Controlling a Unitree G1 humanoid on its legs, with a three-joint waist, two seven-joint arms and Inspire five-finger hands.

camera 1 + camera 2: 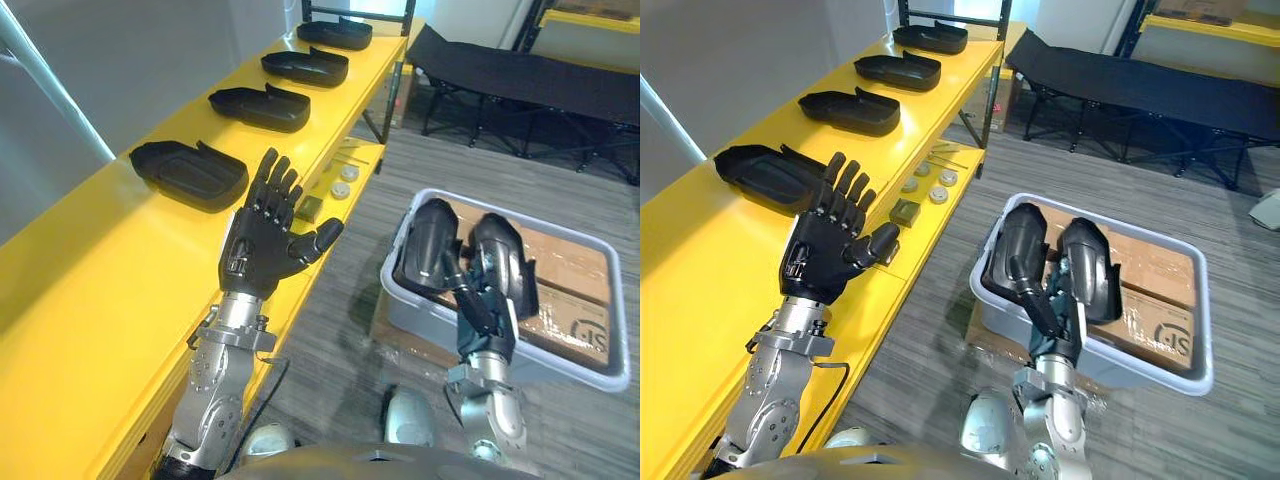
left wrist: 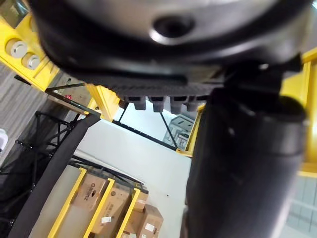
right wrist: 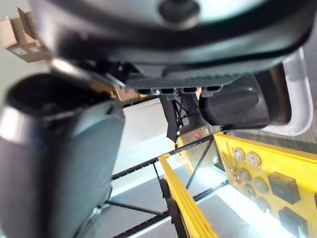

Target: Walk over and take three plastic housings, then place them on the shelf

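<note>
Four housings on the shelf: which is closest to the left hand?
The housing at the row's near end, just past the open left hand; the other three sit farther along the shelf.

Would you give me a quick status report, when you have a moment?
Left hand open above shelf. Right hand open, at two housings in bin. Four housings on shelf. Nothing blocking.
</note>
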